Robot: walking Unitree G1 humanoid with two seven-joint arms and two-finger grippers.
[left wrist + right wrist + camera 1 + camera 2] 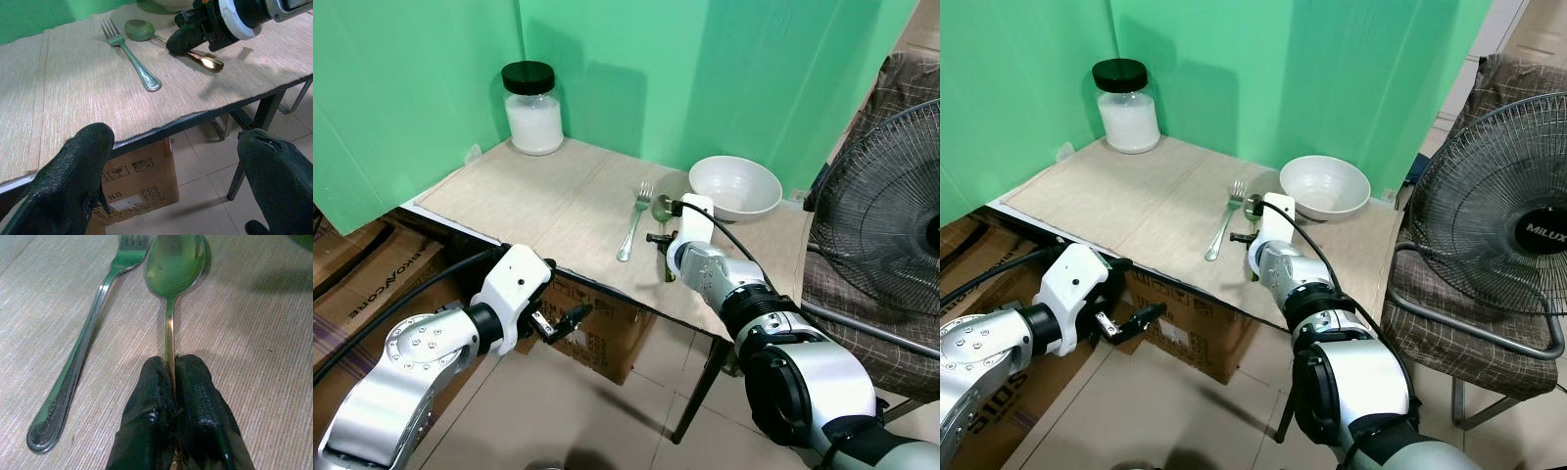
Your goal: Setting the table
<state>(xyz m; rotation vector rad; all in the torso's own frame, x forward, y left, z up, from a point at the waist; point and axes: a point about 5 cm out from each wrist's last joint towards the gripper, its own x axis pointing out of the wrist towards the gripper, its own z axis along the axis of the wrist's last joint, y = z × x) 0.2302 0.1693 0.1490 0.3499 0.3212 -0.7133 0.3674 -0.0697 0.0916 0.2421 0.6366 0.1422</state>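
Right wrist view: spoon [172, 279] lies on the woven mat [264, 357], bowl end away from the right pincer [174, 382], handle running back between the fingertips. Right pincer is clamped narrow on the spoon handle, both black fingers [200, 401] pressed together around it and down at mat level. Fork [83, 357] lies just beside the spoon on the pincer's left, roughly parallel, tines away from the pincer, not touching the spoon.

Left eye view: white bowl [735, 186] sits just beyond the right pincer, past the spoon's bowl end, near the far right corner of the surface [519, 191]. Glass jar [532, 108] with black lid and white contents stands well apart, far to the pincer's left at the back corner against the green backdrop [636, 69].

Left pincer [560, 325] hangs just in front of the front edge of the surface, off the mat, fingers spread wide, holding nothing. Cardboard box [597, 323] sits under the surface just beyond it, on the tiled floor [558, 401].

Standing fan [891, 225] to the right of the right arm, in front of a chair [1469, 323] with checked upholstery.
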